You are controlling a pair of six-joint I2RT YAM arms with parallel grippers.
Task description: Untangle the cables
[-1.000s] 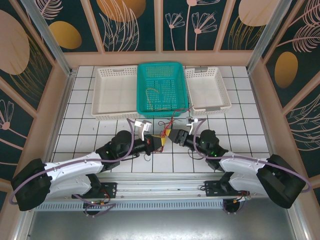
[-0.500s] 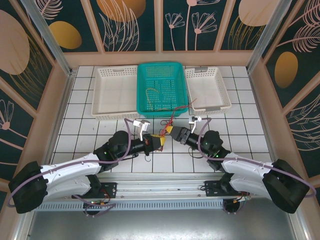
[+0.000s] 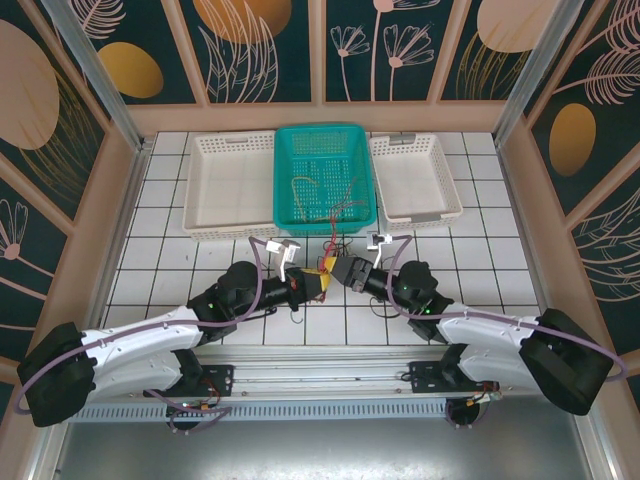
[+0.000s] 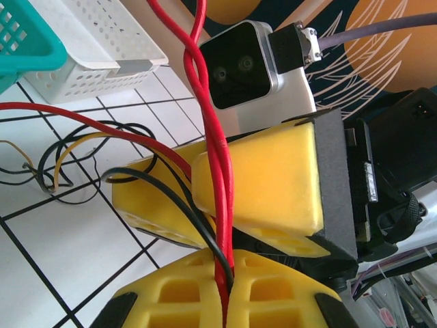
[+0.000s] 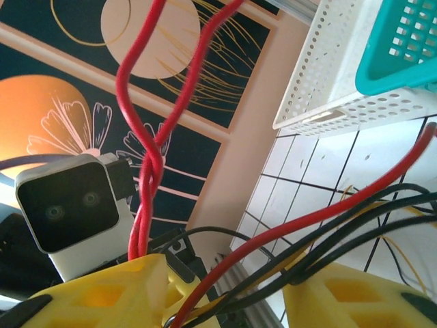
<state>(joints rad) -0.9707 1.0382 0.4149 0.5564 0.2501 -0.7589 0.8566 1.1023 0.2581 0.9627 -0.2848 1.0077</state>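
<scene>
The cables are a red, black and yellow-tan bunch rising from between my two grippers up to the teal basket. My left gripper is shut on a twisted red pair and a black wire. The red pair climbs straight up from its pads. My right gripper sits tip to tip with the left one and is open. A red strand and black wires run through its gap, against its left finger. A yellow-tan wire lies in the teal basket.
A white basket stands left of the teal one and a smaller white basket to its right. All three line the back of the tiled table. Loose black and tan loops lie on the tiles.
My right gripper has moved left, closing in on the left gripper. The red strands have swung from the teal basket's right edge to over its inside.
</scene>
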